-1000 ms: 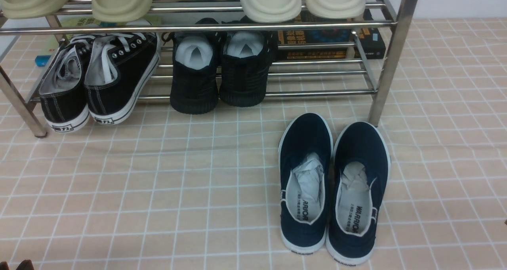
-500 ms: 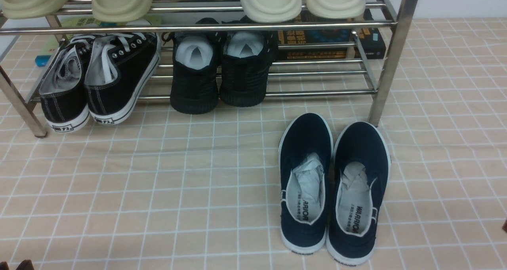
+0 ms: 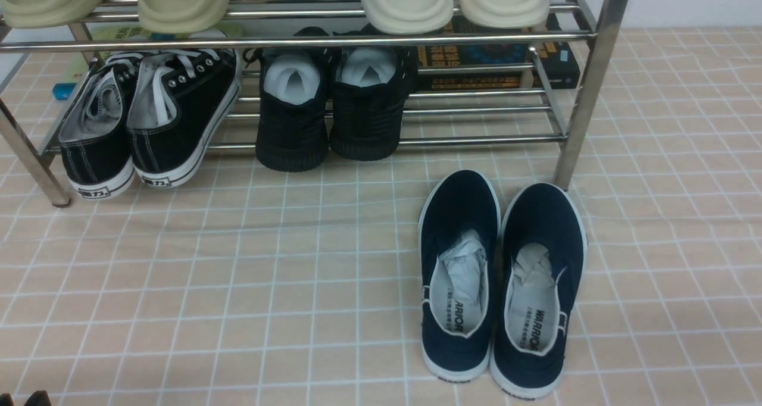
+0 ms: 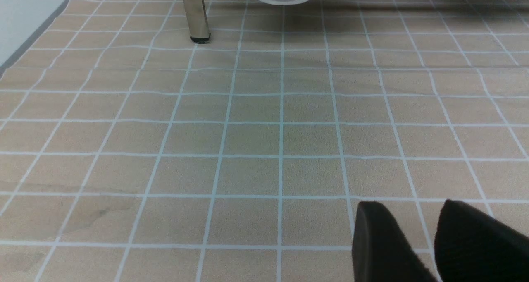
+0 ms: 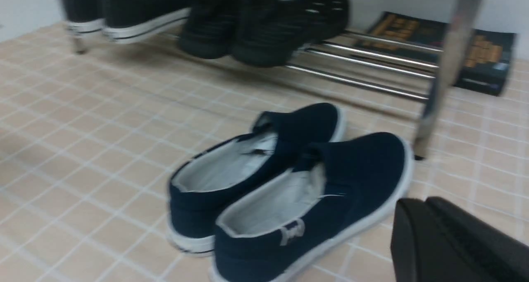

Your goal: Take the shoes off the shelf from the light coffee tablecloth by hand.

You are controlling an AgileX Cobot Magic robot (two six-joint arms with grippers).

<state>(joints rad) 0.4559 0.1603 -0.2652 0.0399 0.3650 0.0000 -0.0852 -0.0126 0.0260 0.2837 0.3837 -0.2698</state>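
The two navy slip-on shoes (image 3: 458,275) (image 3: 539,287) stand side by side on the light coffee tablecloth (image 3: 238,275), just in front of the chrome shelf (image 3: 586,90) and beside its right front post. In the right wrist view the shoes (image 5: 289,178) lie close ahead of my right gripper (image 5: 417,201), whose fingers are pressed together, empty and apart from the soles. My left gripper (image 4: 409,203) hovers over bare cloth with a narrow gap between its fingers and nothing in it. Only its tip (image 3: 33,399) shows in the front view, at the bottom left corner.
On the shelf's lower tier sit black lace-up sneakers (image 3: 149,120) and an all-black pair (image 3: 330,114). Cream slippers (image 3: 405,1) rest on the upper tier. Books (image 3: 494,55) lie behind the rack. A shelf post (image 4: 195,13) stands ahead of the left gripper.
The dark sliver of my right arm at the front view's right edge has slipped out of view. The shoes and the left gripper have not moved.
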